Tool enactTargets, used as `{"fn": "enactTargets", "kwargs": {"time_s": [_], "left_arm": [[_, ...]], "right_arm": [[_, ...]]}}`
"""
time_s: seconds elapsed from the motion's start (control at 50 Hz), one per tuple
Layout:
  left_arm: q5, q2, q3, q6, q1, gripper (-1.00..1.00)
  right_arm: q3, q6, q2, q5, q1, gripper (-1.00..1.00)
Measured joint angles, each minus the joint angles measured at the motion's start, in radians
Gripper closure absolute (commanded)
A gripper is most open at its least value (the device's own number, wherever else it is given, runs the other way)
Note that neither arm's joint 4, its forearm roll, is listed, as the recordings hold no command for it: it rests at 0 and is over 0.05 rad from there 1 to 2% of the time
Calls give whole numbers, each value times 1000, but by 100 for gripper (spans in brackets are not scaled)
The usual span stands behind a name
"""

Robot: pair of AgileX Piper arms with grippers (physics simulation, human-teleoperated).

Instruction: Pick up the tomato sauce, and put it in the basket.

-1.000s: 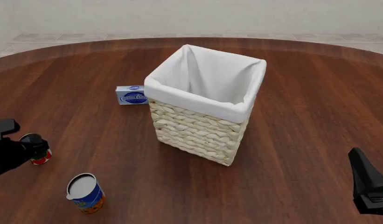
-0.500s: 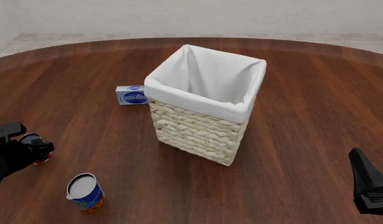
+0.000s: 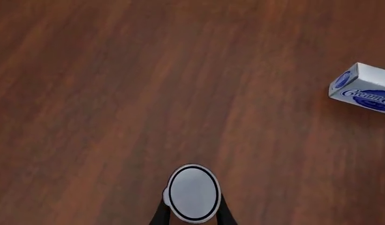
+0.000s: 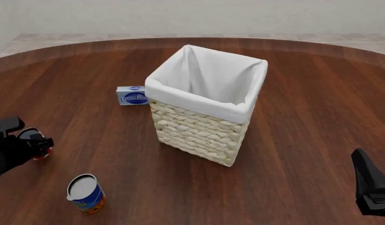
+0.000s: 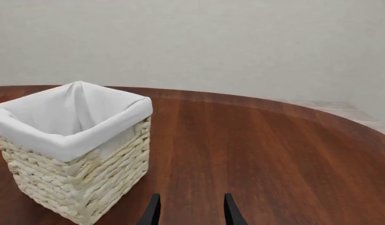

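The sauce can (image 4: 34,143) sits near the table's (image 4: 305,108) left edge, mostly hidden behind the left gripper (image 4: 31,144); only its silver top and a sliver of red show. In the left wrist view the can's top (image 3: 193,192) sits between the two fingers, which flank it closely, apparently clamped on it. The left arm reaches in low from the left. The right gripper (image 5: 190,210), fingers apart, holds nothing and faces the basket (image 4: 205,105). A blue-and-orange can (image 4: 86,193) stands near the sauce can; a cream box (image 4: 133,95) lies just left of the basket.

Wooden table (image 4: 305,122) carries basket (image 4: 201,136), blue-and-orange can (image 4: 86,194), cream-cheese box (image 4: 132,95).
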Motion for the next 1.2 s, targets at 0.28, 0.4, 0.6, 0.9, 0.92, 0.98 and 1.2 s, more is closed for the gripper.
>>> {"fn": "enactTargets", "kwargs": {"time_s": [0.28,0.4,0.6,0.9,0.92,0.98,1.2], "left_arm": [[78,-85,-41,21,-32,100],[114,-125,-55,26,-51,100],[172,-188,-83,21,-95,100],[271,-278,-156,15,-196,100],[277,-283,-162,15,-202,100],[297,-296,-182,14,-222,100],[356,-330,-248,16,-291,100]], "right_arm": [[0,1,-2,-1,-4,-100],[-1,1,-2,-1,-4,-100],[-1,1,-1,-3,-1,-100],[-1,2,2,-5,3,-100],[-1,2,2,-5,3,-100],[-1,2,1,-5,4,-100],[-1,3,-1,-3,5,-100]]}}
